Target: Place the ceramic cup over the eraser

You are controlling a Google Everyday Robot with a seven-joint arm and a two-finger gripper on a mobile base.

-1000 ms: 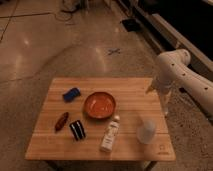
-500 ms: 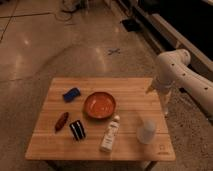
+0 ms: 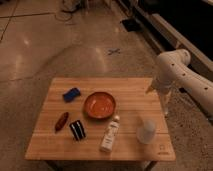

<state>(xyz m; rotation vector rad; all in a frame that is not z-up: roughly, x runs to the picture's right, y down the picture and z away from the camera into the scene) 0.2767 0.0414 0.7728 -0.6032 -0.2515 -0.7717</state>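
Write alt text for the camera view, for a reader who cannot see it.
A whitish ceramic cup stands near the right front corner of a wooden table, apart from the dark striped eraser toward the left front. The white robot arm's gripper hangs open and empty beside the table's right edge. An orange bowl, white bottle, blue block and reddish-brown oblong share the table.

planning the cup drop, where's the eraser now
Camera view: the eraser lies lower left on the table, between the reddish-brown oblong and the bottle; gripper hangs past the right edge.
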